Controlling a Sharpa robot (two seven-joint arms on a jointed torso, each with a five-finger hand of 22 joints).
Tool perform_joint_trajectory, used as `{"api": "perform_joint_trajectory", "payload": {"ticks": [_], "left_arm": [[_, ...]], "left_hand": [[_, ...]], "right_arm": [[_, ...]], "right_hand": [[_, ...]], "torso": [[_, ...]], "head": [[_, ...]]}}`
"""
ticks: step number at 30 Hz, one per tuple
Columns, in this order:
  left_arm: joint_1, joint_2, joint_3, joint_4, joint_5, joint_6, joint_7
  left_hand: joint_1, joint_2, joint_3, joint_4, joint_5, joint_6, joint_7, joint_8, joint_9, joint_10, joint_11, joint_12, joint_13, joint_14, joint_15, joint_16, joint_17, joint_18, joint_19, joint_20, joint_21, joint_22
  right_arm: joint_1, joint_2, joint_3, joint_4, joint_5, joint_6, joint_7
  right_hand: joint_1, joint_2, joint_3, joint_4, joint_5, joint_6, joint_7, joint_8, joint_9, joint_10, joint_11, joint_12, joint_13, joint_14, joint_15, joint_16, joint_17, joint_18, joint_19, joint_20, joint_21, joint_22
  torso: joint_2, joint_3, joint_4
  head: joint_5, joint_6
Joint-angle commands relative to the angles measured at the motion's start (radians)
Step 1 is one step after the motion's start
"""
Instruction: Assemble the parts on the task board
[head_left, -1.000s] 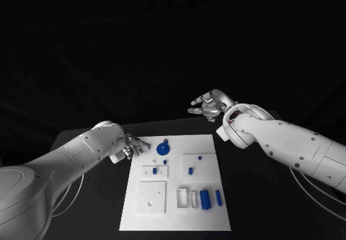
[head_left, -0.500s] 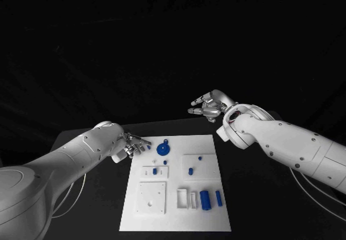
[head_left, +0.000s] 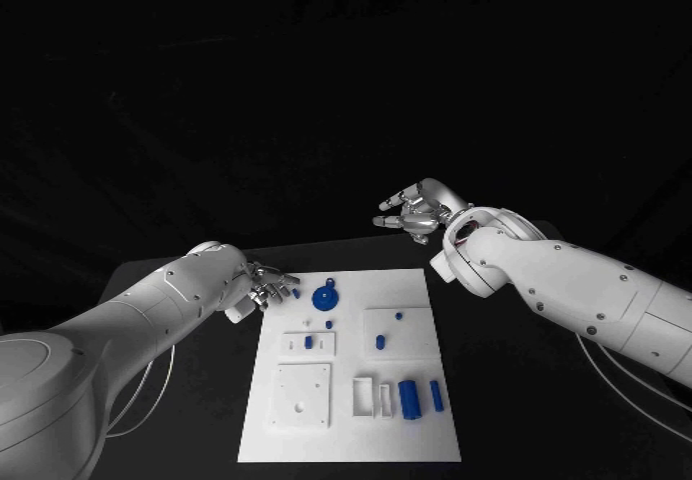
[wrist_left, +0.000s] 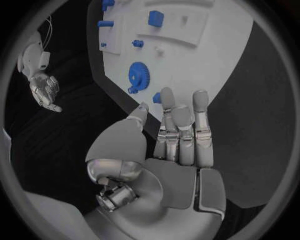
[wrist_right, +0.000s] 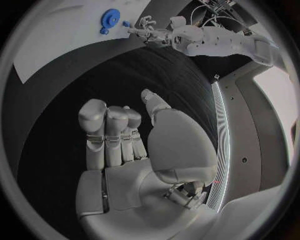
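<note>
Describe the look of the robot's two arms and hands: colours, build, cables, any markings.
Both arms are smooth, glossy white shells with rounded joints and small dark screw dots, plain on the right arm; the left arm looks the same. Thin pale cables loop beside each arm near the picture's edges. The left robot hand and the right robot hand are silver metal, with segmented fingers and rounded fingertips. No lettering or logos are legible.

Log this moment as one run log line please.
left hand: open, at task board far-left corner, near blue gear | right hand: open, raised beyond board | parts: untouched
</note>
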Motion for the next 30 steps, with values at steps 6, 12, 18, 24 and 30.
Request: {"api": "perform_joint_trajectory", "payload": {"ticks": [6,12,18,24,30], "left_arm": [[0.001,0.01,0.001,-0.015,0.018,0.006,0.013],[0.001,0.015,0.0,-0.019,0.015,0.037,0.002],[0.0,0.016,0.0,-0.02,0.013,0.048,-0.003],[0.0,0.017,0.0,-0.02,0.012,0.047,-0.001],[0.0,0.018,0.0,-0.02,0.012,0.05,-0.003]], "left_hand": [[0.006,0.013,-0.003,-0.01,-0.006,0.002,-0.004,0.001,-0.002,0.034,0.0,-0.002,0.001,0.001,-0.001,0.004,0.002,0.003,0.002,0.0,0.001,0.019],[0.008,0.012,-0.006,-0.015,-0.005,0.006,-0.006,0.002,-0.003,0.034,0.0,-0.001,0.001,0.001,-0.001,0.004,0.002,0.002,0.002,0.0,0.002,0.019],[0.01,0.011,-0.008,-0.017,-0.004,0.007,-0.006,0.001,-0.003,0.034,0.0,-0.001,0.0,0.0,-0.001,0.004,0.002,0.001,0.001,0.0,0.003,0.019],[0.006,0.008,-0.012,-0.015,-0.006,0.005,-0.005,0.001,-0.006,0.034,0.001,-0.002,0.0,0.0,-0.001,0.003,0.003,0.001,0.0,0.0,0.004,0.019],[0.013,0.009,-0.009,-0.019,-0.004,0.006,-0.005,0.001,-0.006,0.034,0.0,-0.001,0.0,0.0,-0.001,0.004,0.003,0.001,0.0,-0.001,0.004,0.019]], "right_arm": [[0.003,0.003,0.001,0.006,-0.011,0.007,0.002],[0.006,0.003,0.001,0.011,-0.012,0.007,0.001],[0.007,0.003,0.001,0.014,-0.013,0.007,0.0],[0.008,0.003,0.001,0.015,-0.013,0.007,0.0],[0.008,0.003,0.001,0.015,-0.013,0.007,0.0]], "right_hand": [[0.003,0.005,0.005,0.001,-0.003,-0.001,0.003,-0.002,0.0,-0.001,-0.003,-0.001,0.001,-0.001,0.002,-0.004,0.001,0.009,0.025,0.006,-0.001,0.107],[0.003,0.005,0.005,0.001,-0.003,-0.001,0.003,-0.002,0.0,-0.001,-0.003,-0.001,0.001,-0.001,0.002,-0.004,0.001,0.009,0.025,0.006,-0.001,0.107],[0.003,0.005,0.007,-0.001,-0.004,0.0,0.003,-0.002,0.0,0.0,-0.003,0.0,0.002,-0.001,0.002,-0.004,0.002,0.009,0.025,0.006,-0.001,0.108],[0.003,0.005,0.007,-0.001,-0.004,0.0,0.003,-0.002,0.0,0.0,-0.003,0.0,0.002,-0.001,0.002,-0.004,0.002,0.009,0.025,0.006,-0.001,0.108],[0.003,0.005,0.007,-0.001,-0.004,0.0,0.003,-0.002,0.0,0.0,-0.003,0.0,0.002,-0.001,0.002,-0.004,0.002,0.009,0.025,0.006,-0.001,0.108]], "torso": [[0.002,0.0009,-0.0013],[0.005,0.0022,-0.0025],[0.003,0.0015,-0.0014],[0.004,0.0012,-0.0009],[0.004,0.0008,-0.0009]], "head": [[-0.005,-0.001],[-0.007,0.0],[-0.009,-0.002],[-0.01,-0.003],[-0.012,-0.003]]}}
